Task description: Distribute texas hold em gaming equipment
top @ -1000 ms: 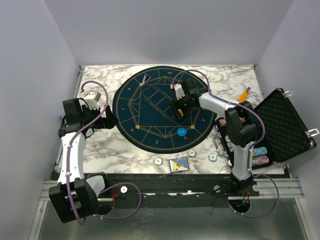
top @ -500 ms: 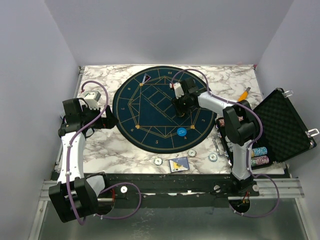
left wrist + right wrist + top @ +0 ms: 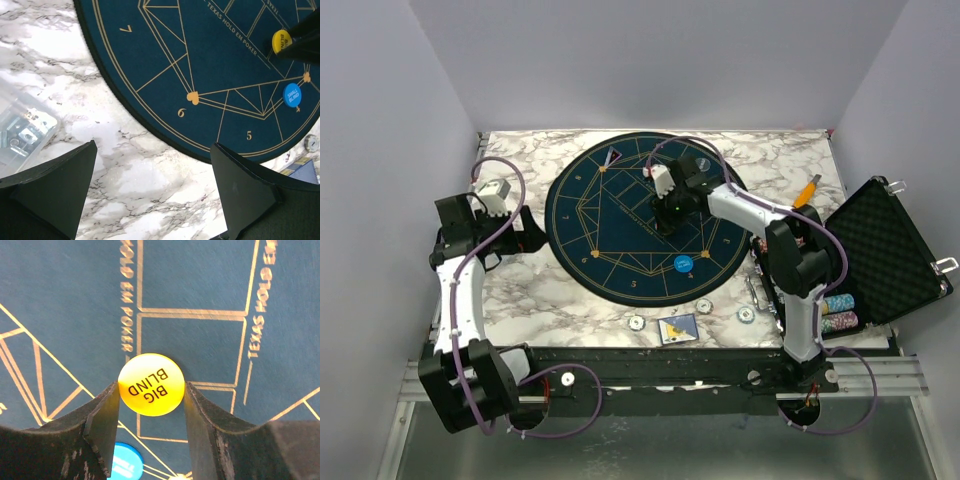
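While the chips (image 3: pixel 636 322) and a card (image 3: pixel 678 328) are lying on the table (image 3: pixel 520 290) along its near edge, just off the mat (image 3: pixel 610 250), a low sweep of the right arm could be knocking them over the front.

Farther in, the blue disc (image 3: pixel 684 263) is sitting on the near right of the mat. A yellow disc (image 3: pixel 151 384) dropped short could be landing on it or nudging it off its mark.

At the left, the left gripper (image 3: pixel 152 150) is hanging over the marble by the mat's edge, spread wide and holding nothing. It is posing little risk where it is.

Near the mat's middle, the right gripper (image 3: pixel 670 212) is pinching the yellow disc by its rim, one finger pressing on each side. Whether the disc is resting on the felt or lifted clear, I cannot tell. The hold is the weak point. It is a thin, slick disc caught only at two spots near the fingertips, so a quick swing could be tipping it or squirting it out. If it is carried too low, its edge could be snagging the felt.

Farthest off, what looks like another card (image 3: pixel 613 157) is lying at the mat's far left, where a stray disc could be disturbing it.
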Robot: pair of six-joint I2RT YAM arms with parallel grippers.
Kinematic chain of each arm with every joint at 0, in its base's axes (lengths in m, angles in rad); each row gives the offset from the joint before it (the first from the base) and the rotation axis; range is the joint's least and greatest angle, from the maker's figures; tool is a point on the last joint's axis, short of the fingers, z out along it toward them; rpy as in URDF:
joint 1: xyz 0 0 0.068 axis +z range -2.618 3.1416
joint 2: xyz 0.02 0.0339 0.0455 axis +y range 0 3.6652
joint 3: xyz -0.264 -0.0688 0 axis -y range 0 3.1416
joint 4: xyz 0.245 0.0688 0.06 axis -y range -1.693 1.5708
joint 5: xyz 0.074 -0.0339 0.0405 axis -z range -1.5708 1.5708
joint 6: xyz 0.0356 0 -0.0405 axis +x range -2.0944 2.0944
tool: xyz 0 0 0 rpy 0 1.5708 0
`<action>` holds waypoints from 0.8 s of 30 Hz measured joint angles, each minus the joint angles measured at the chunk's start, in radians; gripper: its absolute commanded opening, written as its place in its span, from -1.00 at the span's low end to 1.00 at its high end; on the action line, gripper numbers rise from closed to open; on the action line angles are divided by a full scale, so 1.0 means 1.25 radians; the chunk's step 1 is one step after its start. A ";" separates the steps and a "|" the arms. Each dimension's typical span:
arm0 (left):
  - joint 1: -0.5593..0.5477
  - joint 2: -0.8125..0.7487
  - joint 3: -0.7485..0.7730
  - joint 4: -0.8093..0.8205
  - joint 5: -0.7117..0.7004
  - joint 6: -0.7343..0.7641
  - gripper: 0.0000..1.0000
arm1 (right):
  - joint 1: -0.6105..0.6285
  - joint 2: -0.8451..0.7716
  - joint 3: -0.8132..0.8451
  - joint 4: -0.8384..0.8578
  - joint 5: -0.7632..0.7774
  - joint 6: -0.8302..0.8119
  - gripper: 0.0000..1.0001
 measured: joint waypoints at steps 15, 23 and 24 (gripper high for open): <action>0.148 0.050 0.022 -0.014 0.093 -0.035 0.97 | 0.155 0.164 0.317 0.038 -0.037 0.016 -0.24; 0.166 0.049 0.022 -0.014 0.098 -0.037 0.97 | 0.193 0.313 0.464 0.070 -0.053 0.058 -0.24; 0.169 0.049 0.022 -0.014 0.098 -0.037 0.97 | 0.197 0.323 0.473 0.074 -0.053 0.063 -0.25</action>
